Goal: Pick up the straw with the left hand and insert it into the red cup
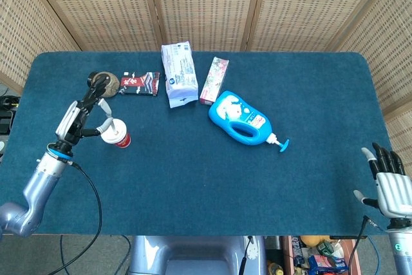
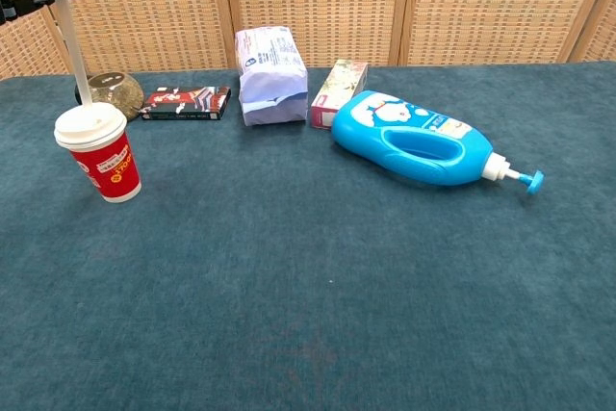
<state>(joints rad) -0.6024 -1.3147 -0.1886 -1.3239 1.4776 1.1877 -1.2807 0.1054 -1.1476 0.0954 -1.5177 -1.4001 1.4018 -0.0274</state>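
Chest view, straw: a white straw (image 2: 72, 40) stands nearly upright, tilted slightly, its lower end at the back of the lid of the red cup (image 2: 101, 158); whether the tip has entered the lid cannot be told.
Red cup: upright on the blue table (image 2: 318, 286), near the left edge, white lid on.
Left hand: the left hand (image 1: 90, 104) pinches the top of the straw above the cup, fingers clamped on it.
Right hand: the right hand (image 1: 388, 185) rests off the table's near right corner, fingers apart, holding nothing.
Progress: pickup looks done; pushing the straw down and letting go remain.
Surroundings: a round jar (image 2: 113, 91), a dark flat packet (image 2: 186, 102), a white pouch (image 2: 270, 75), a slim box (image 2: 339, 91), and a blue pump bottle (image 2: 414, 139) on its side.
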